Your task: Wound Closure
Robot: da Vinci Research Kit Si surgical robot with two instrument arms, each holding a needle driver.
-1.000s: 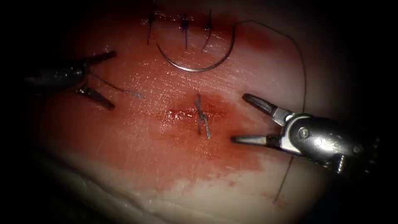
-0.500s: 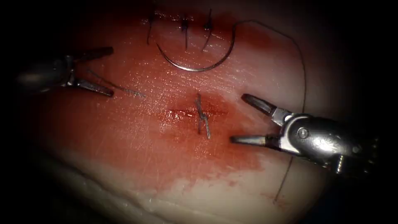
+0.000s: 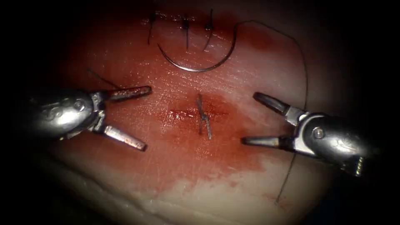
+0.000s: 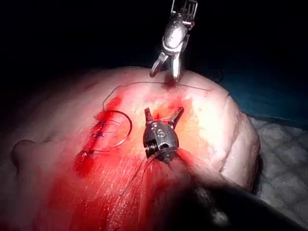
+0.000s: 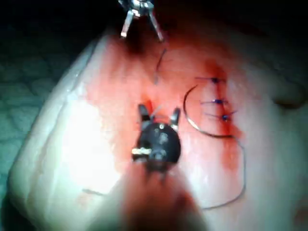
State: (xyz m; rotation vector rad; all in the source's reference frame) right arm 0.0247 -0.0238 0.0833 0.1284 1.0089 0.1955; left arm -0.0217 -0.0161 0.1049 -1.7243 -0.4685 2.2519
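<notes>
With both needle drivers empty, the left tool [image 3: 143,118] and right tool [image 3: 248,118] flank the knotted stitch [image 3: 203,116], jaws spread. Beyond it, the curved needle [image 3: 196,66] lies free on the tissue [image 3: 137,166].

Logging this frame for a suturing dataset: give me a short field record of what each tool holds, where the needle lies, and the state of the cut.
left tool: jaws open, holds nothing, left of the cut
right tool: jaws open, holds nothing, right of the cut
needle: lies free on the tissue above the cut, not held
thread: runs from the needle, loops down the right side
cut: one knotted stitch across it
</notes>
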